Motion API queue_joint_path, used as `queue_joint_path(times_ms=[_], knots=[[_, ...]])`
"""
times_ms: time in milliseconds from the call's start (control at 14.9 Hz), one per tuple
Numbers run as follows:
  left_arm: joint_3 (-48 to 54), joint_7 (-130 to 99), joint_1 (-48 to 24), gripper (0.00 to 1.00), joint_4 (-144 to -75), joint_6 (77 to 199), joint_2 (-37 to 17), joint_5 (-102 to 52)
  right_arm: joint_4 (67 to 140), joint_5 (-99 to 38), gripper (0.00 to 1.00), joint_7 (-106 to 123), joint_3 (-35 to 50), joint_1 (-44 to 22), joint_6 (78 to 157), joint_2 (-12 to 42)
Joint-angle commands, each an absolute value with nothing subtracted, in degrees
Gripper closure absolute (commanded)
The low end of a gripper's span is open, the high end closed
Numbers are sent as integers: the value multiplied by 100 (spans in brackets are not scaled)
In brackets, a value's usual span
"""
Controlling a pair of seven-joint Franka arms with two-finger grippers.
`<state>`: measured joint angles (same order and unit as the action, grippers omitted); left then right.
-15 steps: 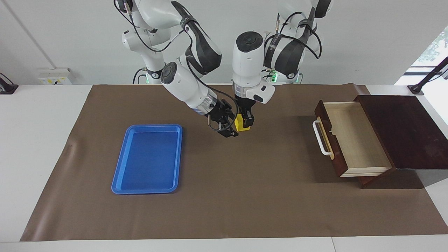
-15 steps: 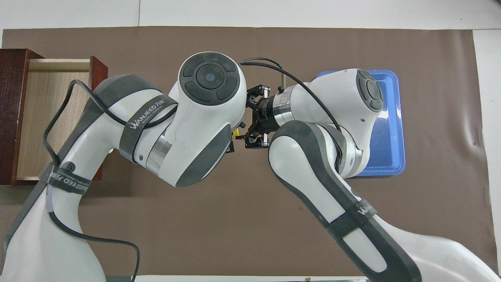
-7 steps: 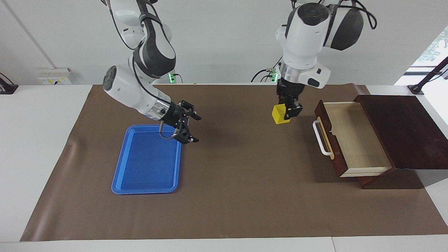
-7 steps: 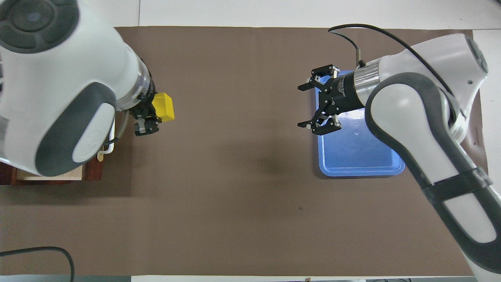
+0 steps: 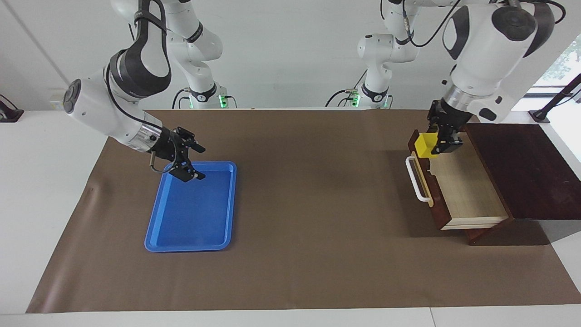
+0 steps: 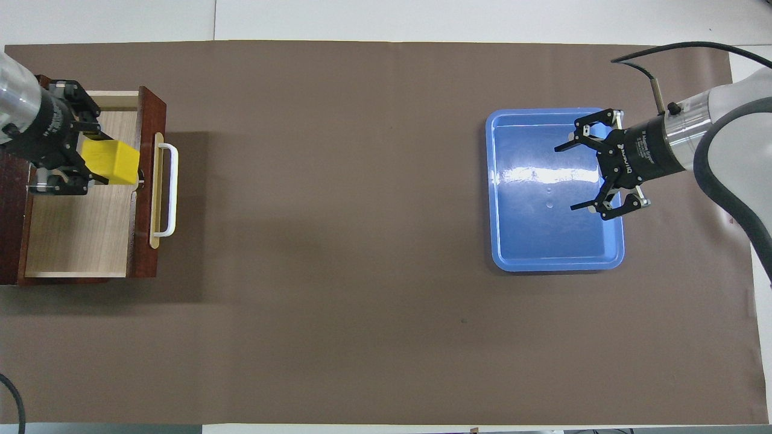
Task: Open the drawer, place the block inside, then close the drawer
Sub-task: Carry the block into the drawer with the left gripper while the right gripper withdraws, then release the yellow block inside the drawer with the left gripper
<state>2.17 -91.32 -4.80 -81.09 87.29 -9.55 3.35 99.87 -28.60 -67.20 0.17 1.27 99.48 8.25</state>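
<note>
The drawer [image 5: 463,181] [image 6: 78,229] stands pulled out of its dark wooden box [image 5: 522,168] at the left arm's end of the table. Its pale inside is bare, and its white bar handle [image 5: 415,179] [image 6: 172,190] faces the middle of the table. My left gripper [image 5: 439,145] [image 6: 90,158] is shut on the yellow block [image 5: 426,144] [image 6: 111,161]. It holds the block in the air over the drawer's inside, just within the front panel. My right gripper [image 5: 199,162] [image 6: 567,178] hangs open and holds nothing, over the blue tray [image 5: 190,247] [image 6: 555,265].
A brown mat [image 5: 308,218] covers the table between the tray and the drawer. White tabletop [image 5: 45,181] shows beside the mat at the right arm's end.
The left gripper carried the block from mid-table to over the open drawer. The right gripper let go of the block beside it, opened wide and drew back over the blue tray.
</note>
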Motion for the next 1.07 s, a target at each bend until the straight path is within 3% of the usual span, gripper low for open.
queue_joint_path(times_ms=[0, 134, 335, 738, 1006], knots=[[290, -8658, 8, 100, -8148, 8727, -1132, 491, 10160, -2156, 0, -5646, 88, 263, 9678, 370], [290, -8351, 236, 100, -8261, 9094, -1213, 545, 10160, -1847, 0, -5030, 88, 307, 9423, 168], [290, -8288, 632, 100, -8954, 9877, -1134, 510, 10160, -1224, 0, -3819, 88, 343, 9220, -113], [325, -8454, 536, 100, -9755, 10494, -949, 483, 10081, -529, 0, -2085, 123, 264, 8833, -615], [343, -8596, 483, 100, -10229, 10818, -792, 475, 10055, -300, 0, -1057, 132, 264, 8930, -642]])
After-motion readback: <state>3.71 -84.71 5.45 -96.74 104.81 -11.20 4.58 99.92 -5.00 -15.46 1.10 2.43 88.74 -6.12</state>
